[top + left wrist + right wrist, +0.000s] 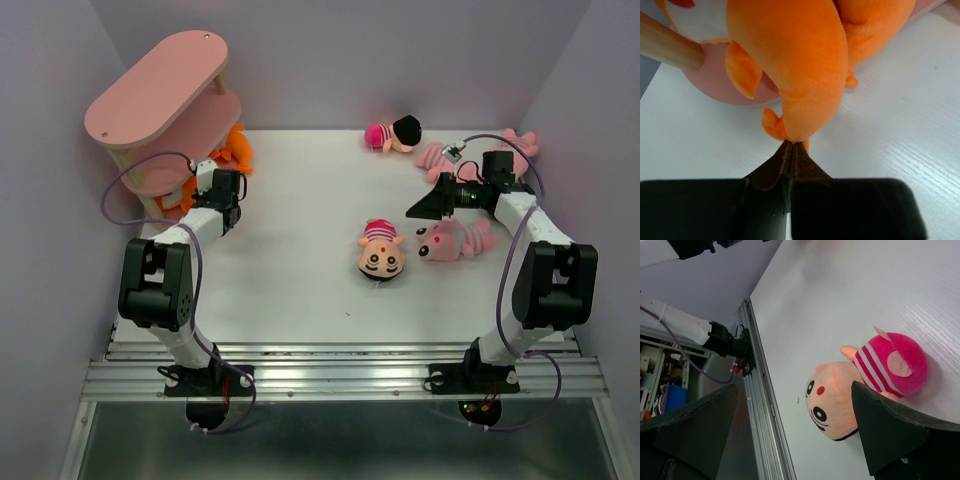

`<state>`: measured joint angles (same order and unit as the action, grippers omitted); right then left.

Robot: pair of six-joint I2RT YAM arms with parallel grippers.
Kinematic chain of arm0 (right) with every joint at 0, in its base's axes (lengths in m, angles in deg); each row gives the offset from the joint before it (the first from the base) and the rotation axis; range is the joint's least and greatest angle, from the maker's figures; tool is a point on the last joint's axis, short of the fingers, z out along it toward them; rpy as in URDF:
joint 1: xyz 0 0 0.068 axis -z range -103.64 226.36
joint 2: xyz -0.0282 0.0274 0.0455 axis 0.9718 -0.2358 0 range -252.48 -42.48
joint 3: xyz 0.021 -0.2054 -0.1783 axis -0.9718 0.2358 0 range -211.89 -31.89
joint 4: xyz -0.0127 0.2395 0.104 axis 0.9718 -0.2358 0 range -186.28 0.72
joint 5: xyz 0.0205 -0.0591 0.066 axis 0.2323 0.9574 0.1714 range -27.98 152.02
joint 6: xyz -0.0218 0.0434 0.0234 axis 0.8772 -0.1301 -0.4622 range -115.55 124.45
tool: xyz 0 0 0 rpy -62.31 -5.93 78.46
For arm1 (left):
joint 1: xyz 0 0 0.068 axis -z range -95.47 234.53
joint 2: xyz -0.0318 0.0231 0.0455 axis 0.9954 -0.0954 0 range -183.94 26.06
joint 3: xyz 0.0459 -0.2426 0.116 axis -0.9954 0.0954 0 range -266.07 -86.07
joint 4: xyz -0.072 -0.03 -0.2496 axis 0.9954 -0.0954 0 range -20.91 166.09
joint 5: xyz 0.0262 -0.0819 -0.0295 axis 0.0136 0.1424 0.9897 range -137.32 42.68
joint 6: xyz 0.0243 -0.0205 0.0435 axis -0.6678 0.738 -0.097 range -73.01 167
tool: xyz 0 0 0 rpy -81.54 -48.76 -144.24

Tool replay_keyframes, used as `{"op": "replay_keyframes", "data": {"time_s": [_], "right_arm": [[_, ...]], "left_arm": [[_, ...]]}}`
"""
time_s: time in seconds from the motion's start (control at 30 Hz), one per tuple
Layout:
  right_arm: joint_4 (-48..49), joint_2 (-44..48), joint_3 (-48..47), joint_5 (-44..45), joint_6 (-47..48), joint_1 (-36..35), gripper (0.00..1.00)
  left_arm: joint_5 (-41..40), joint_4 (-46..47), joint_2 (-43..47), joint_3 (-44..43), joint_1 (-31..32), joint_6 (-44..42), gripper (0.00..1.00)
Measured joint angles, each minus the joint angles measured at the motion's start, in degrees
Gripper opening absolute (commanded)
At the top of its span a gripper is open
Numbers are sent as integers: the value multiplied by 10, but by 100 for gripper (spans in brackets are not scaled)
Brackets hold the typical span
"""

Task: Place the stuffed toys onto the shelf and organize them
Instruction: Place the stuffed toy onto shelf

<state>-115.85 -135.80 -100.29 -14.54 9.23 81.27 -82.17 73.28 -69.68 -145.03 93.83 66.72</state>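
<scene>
An orange stuffed toy (810, 60) lies at the foot of the pink shelf (160, 85), against its lowest board (715, 80) and a wooden post (670, 47). My left gripper (791, 145) is shut, its tips pinching the toy's tail end; from above it sits at the shelf's near end (205, 172). My right gripper (425, 208) hangs open above the table's right side. A doll with magenta stripes (860, 385) lies face up beyond its fingers, not between them. Another doll (393, 133) lies at the back, and three pink striped animals (455, 240), (440, 157), (518, 142) lie on the right.
The shelf stands in the back left corner against the lilac wall. The table's metal front rail (757, 390) runs along the near edge, with the arm bases (210, 380) bolted there. The nearest pink animal lies to the near side of my right gripper.
</scene>
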Motion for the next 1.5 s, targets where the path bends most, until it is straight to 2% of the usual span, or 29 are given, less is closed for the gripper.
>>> {"op": "replay_keyframes", "data": {"time_s": [0.4, 0.77, 1.13, 1.3, 1.5], "right_arm": [[0, 0, 0, -4, 0, 0, 100], [0, 0, 0, -4, 2, 0, 100], [0, 0, 0, -5, 2, 4, 100], [0, 0, 0, -5, 4, 4, 100], [0, 0, 0, -5, 4, 4, 100]], "left_arm": [[130, 50, 24, 31, -14, -19, 3], [200, 75, 52, 31, -14, -19, 2], [206, 79, 83, 79, -25, -23, 0], [211, 82, 130, 113, -66, -9, 0], [216, 84, 141, 125, -100, 3, 0]]}}
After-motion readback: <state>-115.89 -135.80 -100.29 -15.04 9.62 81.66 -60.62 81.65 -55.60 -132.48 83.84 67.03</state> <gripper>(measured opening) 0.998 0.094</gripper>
